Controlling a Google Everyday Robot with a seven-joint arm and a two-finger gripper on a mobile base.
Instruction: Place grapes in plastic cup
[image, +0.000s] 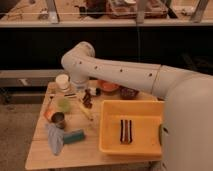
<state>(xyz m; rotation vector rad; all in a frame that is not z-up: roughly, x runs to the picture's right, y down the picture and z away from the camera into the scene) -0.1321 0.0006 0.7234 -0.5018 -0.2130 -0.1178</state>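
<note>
Grapes (87, 102), a small dark reddish bunch, are just right of the plastic cup (62, 104), apart from it and not inside it. The gripper (89, 95) sits directly over the bunch, its two fingers drawn in and pinching the top of the grapes. Whether the bunch touches the wooden table (90, 150) below cannot be told. The pale green cup stands upright near the table's left edge. A white cup (62, 81) stands just behind the plastic cup, and a small dark can (59, 119) just in front of it. A yellow tray (112, 137) holding a dark striped block (125, 131) lies well to the right of the plastic cup.
</note>
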